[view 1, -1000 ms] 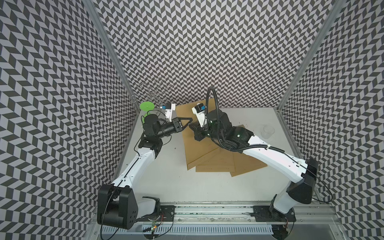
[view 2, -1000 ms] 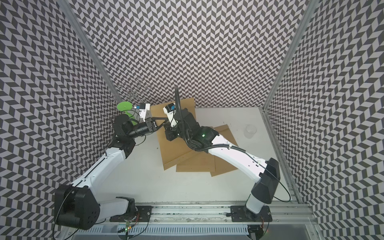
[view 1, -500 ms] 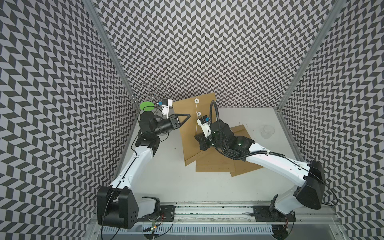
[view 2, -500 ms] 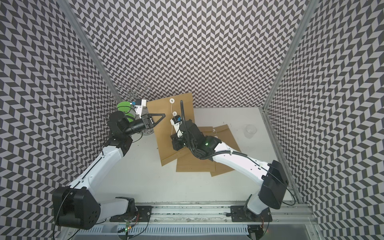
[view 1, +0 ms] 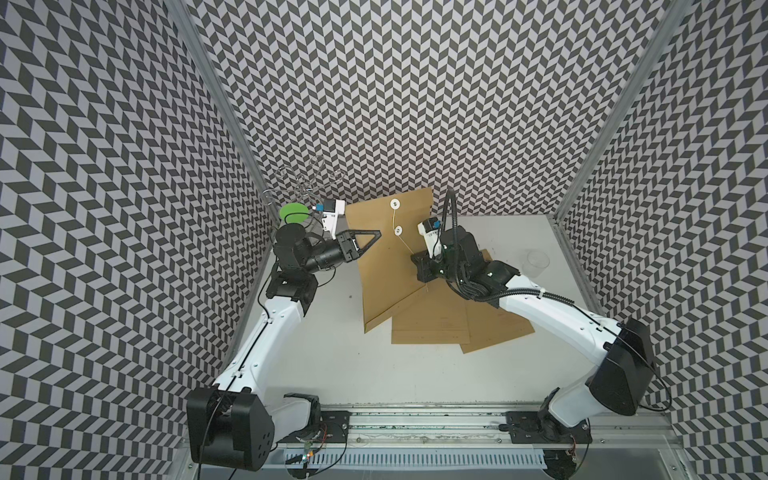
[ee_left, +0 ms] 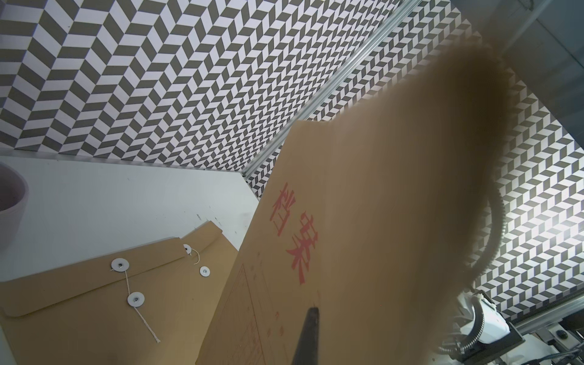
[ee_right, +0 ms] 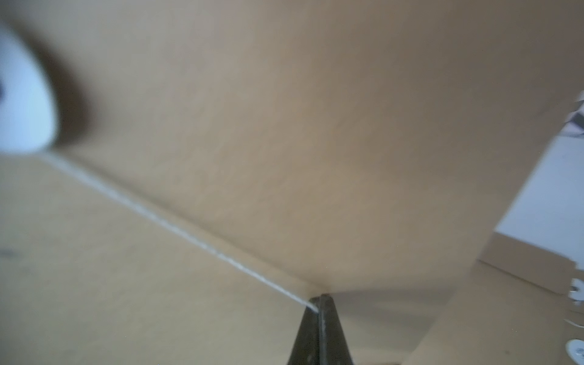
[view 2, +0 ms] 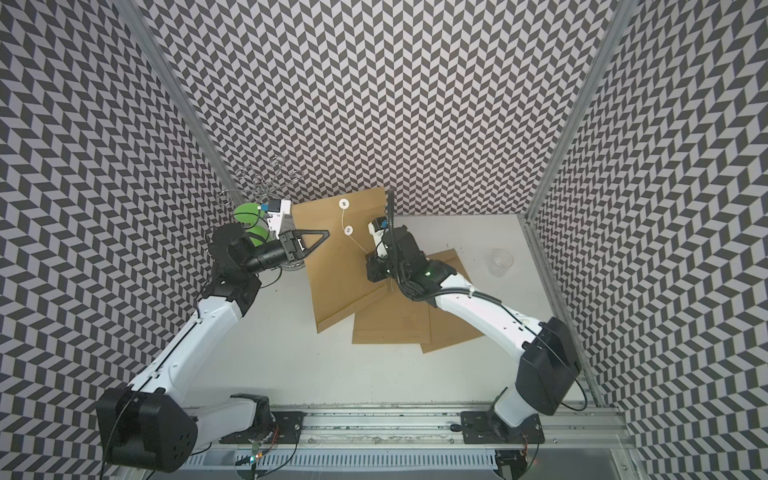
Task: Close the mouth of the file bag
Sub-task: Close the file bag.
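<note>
From my console I'd call this job roughly midway. The file bag (view 1: 386, 282) is not lying flat. It stands tilted up off the table (view 1: 332, 374), button side towards the top cameras, with the other bags (view 1: 436, 328) spread flat just beside it and partly beneath it. My left gripper (view 1: 376, 232) is closed at the bag's side edge and, as far as I can judge, pinches that edge to prop the bag up. In the left wrist view only one dark finger (ee_left: 311, 316) shows against the printed face, so I take the other to be behind the paper. My right gripper (ee_right: 319, 303) is clamped tight on the string (ee_right: 177, 227), which runs taut into the jaws. In both top views the string comes from the upper disc (view 1: 394, 203) on the flap, passes the lower disc (view 1: 398, 230) and heads on to the right gripper (whether it already makes a turn round that lower disc is too fine for me to tell). The flap looks folded down, so that part seems done. What I think is left is to wind the string round the lower disc until it holds, then let go of string and bag and lay the bag down.
</note>
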`<state>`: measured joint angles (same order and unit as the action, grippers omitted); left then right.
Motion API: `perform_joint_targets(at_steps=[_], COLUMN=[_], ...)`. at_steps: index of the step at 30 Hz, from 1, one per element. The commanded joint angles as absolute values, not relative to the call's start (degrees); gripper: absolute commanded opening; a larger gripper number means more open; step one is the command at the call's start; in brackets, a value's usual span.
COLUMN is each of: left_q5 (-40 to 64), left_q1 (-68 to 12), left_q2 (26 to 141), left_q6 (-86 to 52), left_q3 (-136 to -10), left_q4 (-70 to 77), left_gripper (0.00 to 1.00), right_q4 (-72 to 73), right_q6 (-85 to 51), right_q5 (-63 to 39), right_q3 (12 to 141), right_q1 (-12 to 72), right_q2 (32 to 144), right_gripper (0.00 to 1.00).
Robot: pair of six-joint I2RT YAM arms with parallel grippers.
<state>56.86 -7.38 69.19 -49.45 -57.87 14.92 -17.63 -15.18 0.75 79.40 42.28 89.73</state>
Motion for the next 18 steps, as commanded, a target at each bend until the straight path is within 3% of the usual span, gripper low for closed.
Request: perform_joint_targets(at_steps=[1, 18], left_q5=[57.0, 54.4], left_q1=[-8.2, -10.3], left_q2=[67.3, 66.0], left_q6=[-48.2, -42.5], left_q3=[-57.1, -56.0], left_q4=[13.8, 6.7], left_gripper=[0.0, 0.0], right_q4=[-19.1, -24.2], right_q6=[-11.1, -7.0], right_q5=[9.3, 17.7], right_q3=[84.6, 93.9], right_q1=[41.2, 42.5], right_q2=[90.1, 89.7], right_gripper=[0.0, 0.0])
